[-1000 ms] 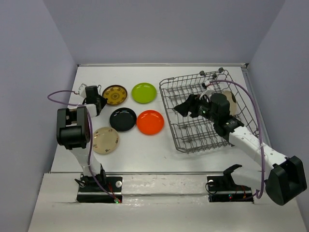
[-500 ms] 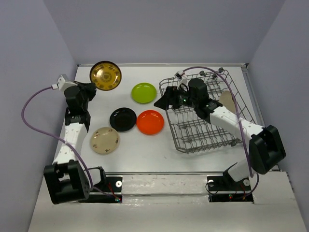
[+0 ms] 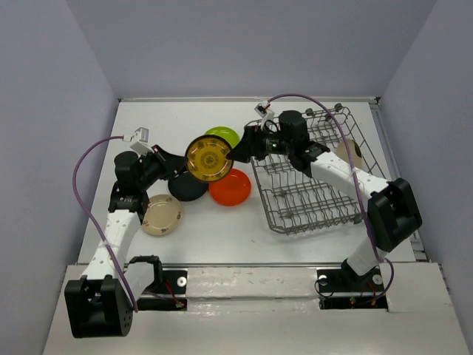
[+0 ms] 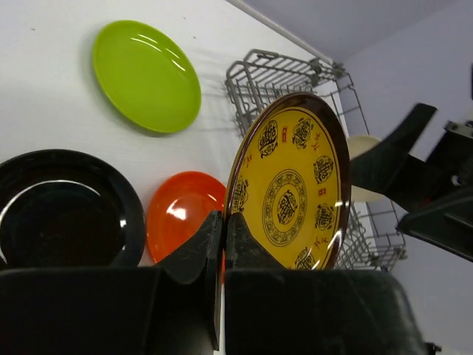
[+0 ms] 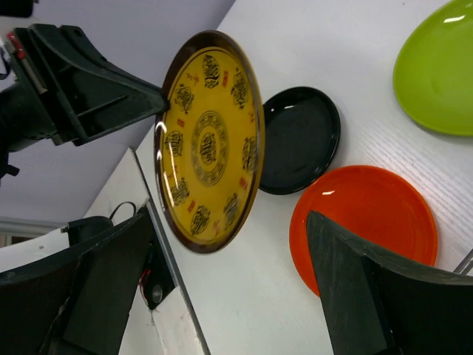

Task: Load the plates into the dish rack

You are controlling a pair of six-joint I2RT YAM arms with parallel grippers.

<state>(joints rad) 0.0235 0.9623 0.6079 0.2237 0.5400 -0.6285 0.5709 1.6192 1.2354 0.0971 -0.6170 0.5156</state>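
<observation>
The left hand (image 4: 222,244), clenched on the rim of the round dark brown plastic plate with gold pattern (image 3: 208,157), has swung it up near the big grey wire dish rack (image 3: 318,224), where the wide-open right hand (image 3: 238,150) now waits, probably to take it.

Ahead of left gripper (image 4: 224,222) and its gold-patterned plate (image 3: 208,157): right gripper (image 3: 238,148), jaws apart, stood before dish rack (image 3: 295,200).
Beneath: black plate (image 3: 186,188) and orange plate (image 3: 230,188) lay.
Above: free room.

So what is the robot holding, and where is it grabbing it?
The left hand pinches the gold-patterned plate by its rim. The right hand is open, gripping nothing.
</observation>
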